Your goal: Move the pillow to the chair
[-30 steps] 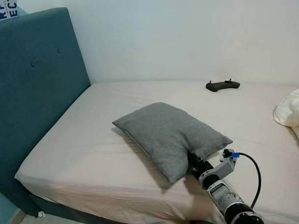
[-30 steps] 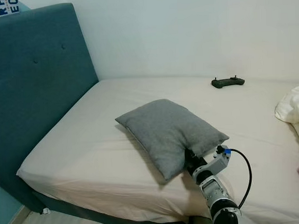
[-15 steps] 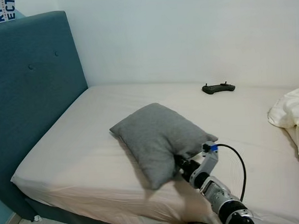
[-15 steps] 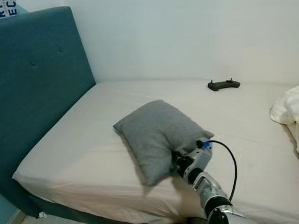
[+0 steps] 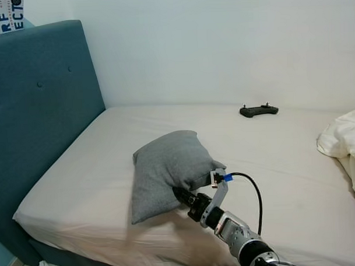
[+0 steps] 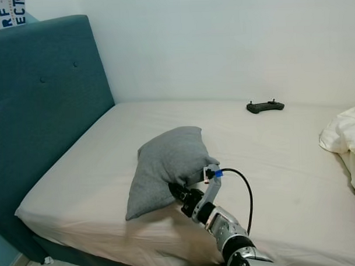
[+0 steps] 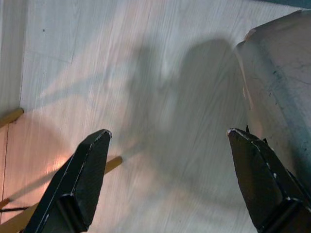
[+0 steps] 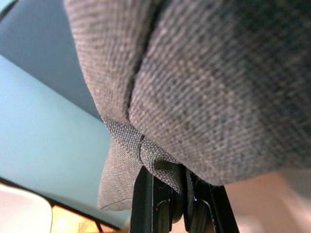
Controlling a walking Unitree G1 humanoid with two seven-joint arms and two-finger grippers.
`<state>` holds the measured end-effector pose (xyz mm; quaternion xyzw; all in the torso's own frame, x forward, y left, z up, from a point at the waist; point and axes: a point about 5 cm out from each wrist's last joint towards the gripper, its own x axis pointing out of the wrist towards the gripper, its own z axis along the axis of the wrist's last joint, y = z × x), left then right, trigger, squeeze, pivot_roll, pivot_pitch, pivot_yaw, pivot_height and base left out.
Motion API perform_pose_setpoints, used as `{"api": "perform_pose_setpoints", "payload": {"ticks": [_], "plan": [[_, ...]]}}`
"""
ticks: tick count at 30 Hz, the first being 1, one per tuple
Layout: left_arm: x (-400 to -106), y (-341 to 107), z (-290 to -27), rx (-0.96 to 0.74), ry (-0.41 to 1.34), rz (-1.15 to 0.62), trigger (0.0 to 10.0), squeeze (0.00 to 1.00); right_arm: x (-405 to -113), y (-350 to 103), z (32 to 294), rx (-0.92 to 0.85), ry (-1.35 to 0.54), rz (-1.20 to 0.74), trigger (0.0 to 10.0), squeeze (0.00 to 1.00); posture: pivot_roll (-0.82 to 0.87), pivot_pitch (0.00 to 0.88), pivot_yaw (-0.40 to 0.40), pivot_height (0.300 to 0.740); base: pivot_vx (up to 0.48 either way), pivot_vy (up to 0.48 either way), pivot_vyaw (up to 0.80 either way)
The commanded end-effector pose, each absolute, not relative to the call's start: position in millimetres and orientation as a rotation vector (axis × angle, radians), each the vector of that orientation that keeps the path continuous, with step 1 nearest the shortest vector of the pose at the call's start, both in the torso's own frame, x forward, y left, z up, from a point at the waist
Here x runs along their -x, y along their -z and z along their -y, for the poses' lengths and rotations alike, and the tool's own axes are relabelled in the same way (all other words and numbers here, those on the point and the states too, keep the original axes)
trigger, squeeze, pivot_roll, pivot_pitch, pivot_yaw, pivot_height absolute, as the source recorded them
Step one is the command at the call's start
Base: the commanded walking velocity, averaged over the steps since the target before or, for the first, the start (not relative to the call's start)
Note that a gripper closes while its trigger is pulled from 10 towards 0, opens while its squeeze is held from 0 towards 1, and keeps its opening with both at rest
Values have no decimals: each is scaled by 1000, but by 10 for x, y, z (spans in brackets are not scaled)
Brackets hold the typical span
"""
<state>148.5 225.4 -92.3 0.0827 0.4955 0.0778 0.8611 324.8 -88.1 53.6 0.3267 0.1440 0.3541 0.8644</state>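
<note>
— Where was the grey pillow [image 5: 167, 171]?
— Held up above the bed [image 5: 79, 171], near its front edge, bunched up, the right gripper [image 6: 178, 194] clamped on the middle of its near edge.
— The left gripper [image 7: 170, 150]?
— Fingers apart above wooden floor [image 7: 146, 87].

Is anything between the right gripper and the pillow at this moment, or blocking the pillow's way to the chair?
Nothing stands between them: the right gripper is shut on the near edge of the grey pillow, which is tipped up off the bed. Only part of a chair can be made out here, so the path to it cannot be judged.
</note>
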Motion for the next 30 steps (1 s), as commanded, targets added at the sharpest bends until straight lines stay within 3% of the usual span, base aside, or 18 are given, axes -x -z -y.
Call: {"api": "perform_pose_setpoints", "payload": {"ticks": [1,8,13,30], "plan": [[-1463,940,-2239,-172,-169,-1070,10000,0,-3164,-485,756,-678,-819,-327,0,0,-14,0,20,558,-480,0,0],[-1471,931,-2266,-215,-157,-1072,10000,0,-3106,-471,702,-707,-881,-319,0,0,-19,0,19,577,-470,0,0],[-1419,941,-2315,-302,-148,-1104,10000,0,-3110,-527,666,-718,-948,-300,0,0,-21,0,17,601,0,0,0],[-1324,977,-2309,-327,-140,-1142,10000,0,-3156,-648,652,-735,-1007,-242,0,0,-17,0,15,668,0,0,0]]}}
